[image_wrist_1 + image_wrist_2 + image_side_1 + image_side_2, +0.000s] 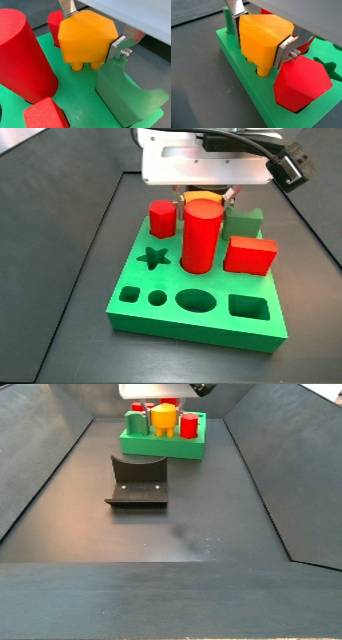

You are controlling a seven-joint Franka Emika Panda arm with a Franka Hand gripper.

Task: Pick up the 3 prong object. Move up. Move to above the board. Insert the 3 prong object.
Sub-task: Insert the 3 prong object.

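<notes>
Prong piece: orange 3 prong object [83, 40] sits clamped between the fingers, prongs down over the green board [244, 85]; in a wrist view 2 prongs have entered holes.
Cylinder: tall red cylinder [199, 236] stands upright on the board, just in front of the orange piece.
Block: red block [250, 255] stands to its right.
Gripper: gripper [92, 31] above the board's rear, plates pressed on the orange piece.
Fixture: fixture [138, 481] on the floor, apart from the board.
</notes>
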